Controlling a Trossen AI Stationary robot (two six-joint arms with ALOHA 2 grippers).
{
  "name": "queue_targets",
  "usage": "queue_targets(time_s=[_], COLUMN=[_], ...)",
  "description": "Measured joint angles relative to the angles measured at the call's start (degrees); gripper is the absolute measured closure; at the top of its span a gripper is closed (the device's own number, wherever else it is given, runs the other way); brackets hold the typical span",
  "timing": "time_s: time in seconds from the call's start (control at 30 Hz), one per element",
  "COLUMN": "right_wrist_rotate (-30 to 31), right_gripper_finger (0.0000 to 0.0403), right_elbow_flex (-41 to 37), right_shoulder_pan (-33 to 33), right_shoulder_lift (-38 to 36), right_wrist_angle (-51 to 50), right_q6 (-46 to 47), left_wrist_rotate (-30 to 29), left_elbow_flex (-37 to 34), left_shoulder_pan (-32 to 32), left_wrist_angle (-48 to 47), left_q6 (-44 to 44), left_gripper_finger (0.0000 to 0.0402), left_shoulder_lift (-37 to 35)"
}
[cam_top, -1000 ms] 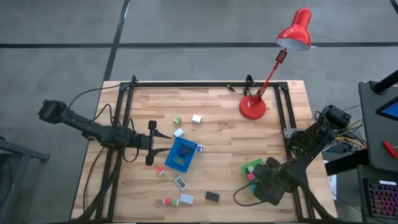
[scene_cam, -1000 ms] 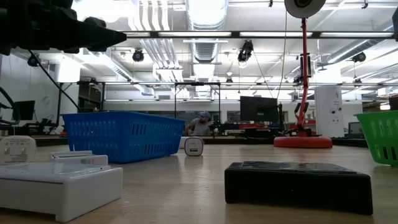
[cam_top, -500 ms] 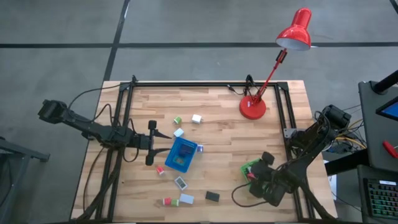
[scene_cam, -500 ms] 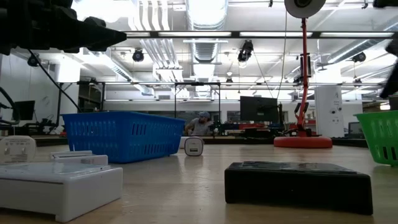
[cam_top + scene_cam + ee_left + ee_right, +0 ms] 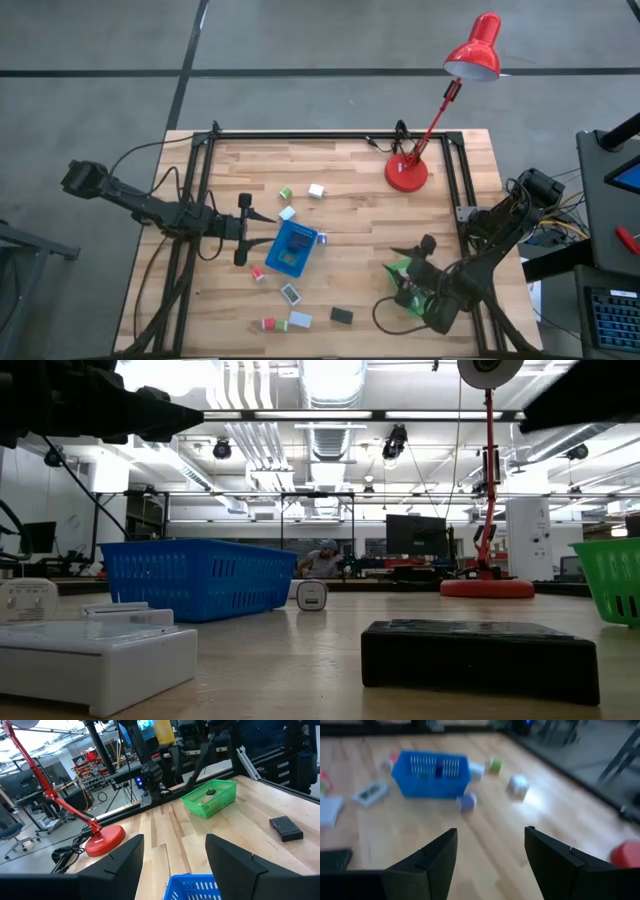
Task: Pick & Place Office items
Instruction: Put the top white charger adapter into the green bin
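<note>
While office items [image 5: 290, 293] lie apart, right pincer [image 5: 400, 250] hangs empty.

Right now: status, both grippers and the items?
Left gripper open, empty, by blue basket. Right gripper open, empty, over green basket. Office items scattered; path clear.

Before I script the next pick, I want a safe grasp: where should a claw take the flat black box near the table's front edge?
Across its short width, coming straight down. The black box lies flat and low on the table, so its side walls offer little height; a top-down pinch over the two long edges likely suits it. It lies apart from the white box, leaving room for the fingers.
</note>
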Motion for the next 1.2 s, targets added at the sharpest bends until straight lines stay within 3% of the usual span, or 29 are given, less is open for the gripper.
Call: queue_targets(time_s=[0.3,0.43,0.53,0.63,0.73,0.87,0.97,1.1,1.2], right_wrist_rotate=[13.08,14.6,12.39,6.6,-0.5,-15.97,-28.45,-42.99,-48.54], right_gripper_finger=[0.0177,0.0177,0.0177,0.0177,0.0177,0.0177,0.0177,0.0177,0.0177], right_elbow_flex=[-0.07,-0.44,-1.26,-2.29,-3.42,-4.6,-4.62,-4.62,-4.64], right_shoulder_pan=[-0.63,-1.73,-3.42,-5.98,-9.57,-15.17,-18.63,-23.25,-26.62], right_shoulder_lift=[0.09,0.09,0.71,2.35,4.33,8.24,10.44,11.02,10.95], right_wrist_angle=[6.28,6.97,9.05,14.96,28.61,54.76,69.59,74.93,74.84], right_q6=[-11.64,-12.47,-13.08,-18.33,-30.38,-53.59,-65.58,-69.52,-69.84], left_wrist_rotate=[0.02,0.02,0.02,0.0,0.01,0.0,0.02,0.11,0.11], left_elbow_flex=[0.0,0.0,0.0,0.0,0.0,0.0,0.0,0.0,0.0], left_shoulder_pan=[0.0,0.0,-0.02,-0.04,-0.04,-0.04,-0.04,-0.04,-0.03], left_wrist_angle=[-1.28,-2.71,-4.35,-4.95,-4.79,-4.79,-4.82,-5.5,-6.43], left_q6=[-2.39,-5.2,-6.74,-6.88,-6.84,-6.8,-6.72,-6.91,-7.26], left_gripper_finger=[0.0181,0.0181,0.0181,0.0181,0.0181,0.0181,0.0181,0.0181,0.0181], left_shoulder_lift=[0.0,0.0,0.0,0.02,0.0,0.0,0.02,0.0,0.02])
